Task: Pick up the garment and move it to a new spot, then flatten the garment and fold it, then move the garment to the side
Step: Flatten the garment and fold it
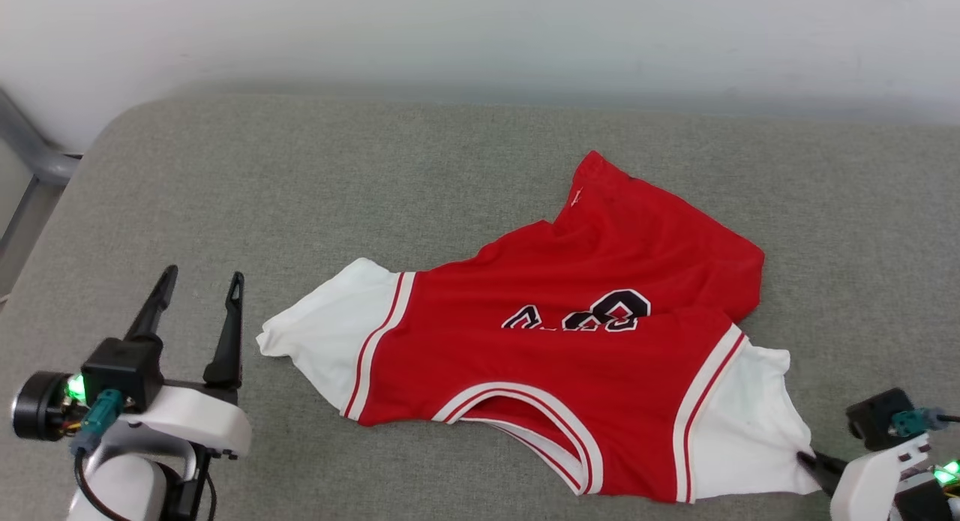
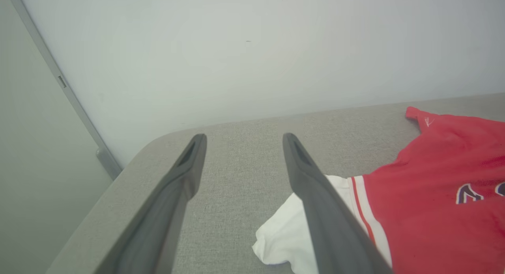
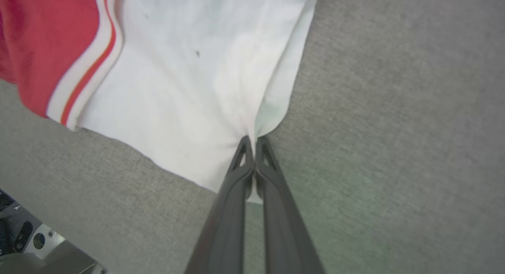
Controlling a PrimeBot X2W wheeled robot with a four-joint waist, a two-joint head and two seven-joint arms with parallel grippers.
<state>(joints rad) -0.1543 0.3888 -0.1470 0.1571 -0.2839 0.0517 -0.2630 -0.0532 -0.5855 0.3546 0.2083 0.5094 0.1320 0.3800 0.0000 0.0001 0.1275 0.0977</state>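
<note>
The garment (image 1: pixel 570 333), a red jersey with white sleeves and a partly folded-over black print, lies crumpled on the grey surface right of centre. My right gripper (image 1: pixel 808 459) at the lower right is shut on the edge of its white sleeve (image 3: pixel 189 88); in the right wrist view the two fingers pinch the cloth, which puckers at the right gripper (image 3: pixel 252 142). My left gripper (image 1: pixel 201 282) stands open at the lower left, a short way left of the other white sleeve (image 2: pixel 284 230), with nothing between its fingers (image 2: pixel 189 163).
The grey padded surface (image 1: pixel 300 184) ends in a rounded corner at the far left. A pale wall (image 1: pixel 480 34) runs along its back edge. A grey metal bar (image 1: pixel 30 154) stands beyond the left corner.
</note>
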